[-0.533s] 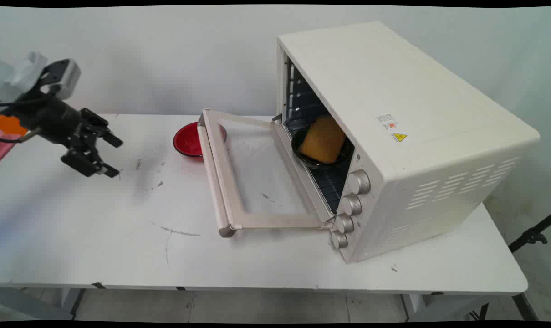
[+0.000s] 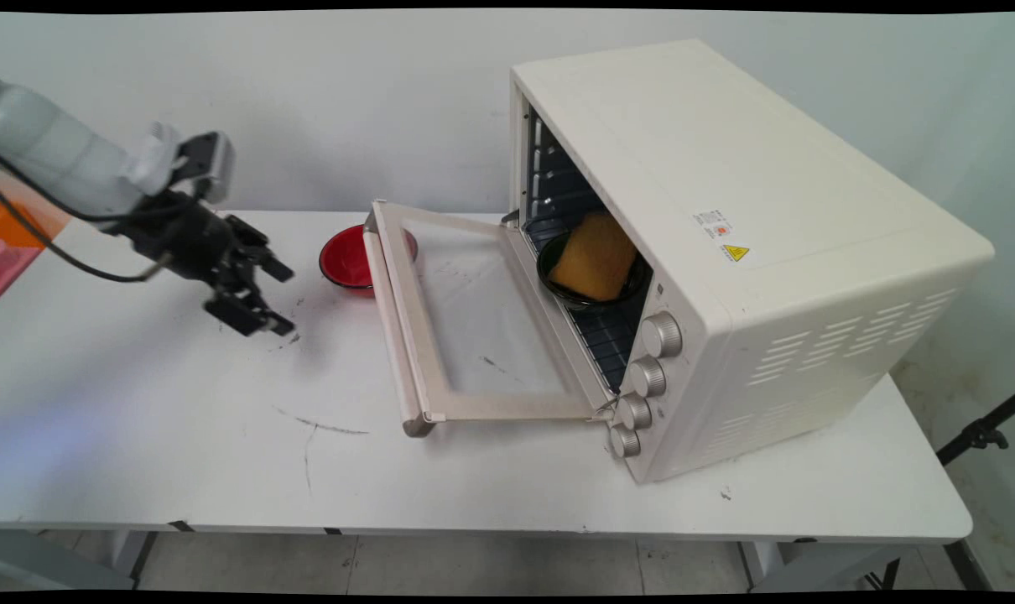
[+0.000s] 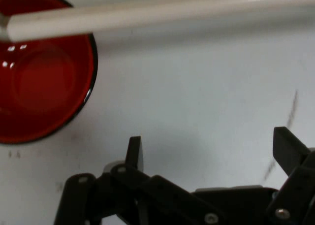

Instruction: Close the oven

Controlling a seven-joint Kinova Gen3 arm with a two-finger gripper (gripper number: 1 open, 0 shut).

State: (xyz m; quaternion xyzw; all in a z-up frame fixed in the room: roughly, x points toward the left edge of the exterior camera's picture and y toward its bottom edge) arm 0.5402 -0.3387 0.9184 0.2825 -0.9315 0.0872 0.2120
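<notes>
- Gripper [image 2: 274,299] hangs low over the tabletop [image 2: 180,436], fingers [image 3: 135,153] spread apart and empty, near the red bowl [image 2: 346,260].
- Toaster oven [image 2: 726,252] door [image 2: 465,319] lies fully open; inside, a black dish [image 2: 558,281] holds an orange block [image 2: 595,256].
- Tabletop is white and scuffed; plain white wall behind.

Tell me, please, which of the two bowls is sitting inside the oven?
The black bowl holding the orange block, on the rack of the open oven. The red bowl sits empty on the table, nearer the tool.
</notes>
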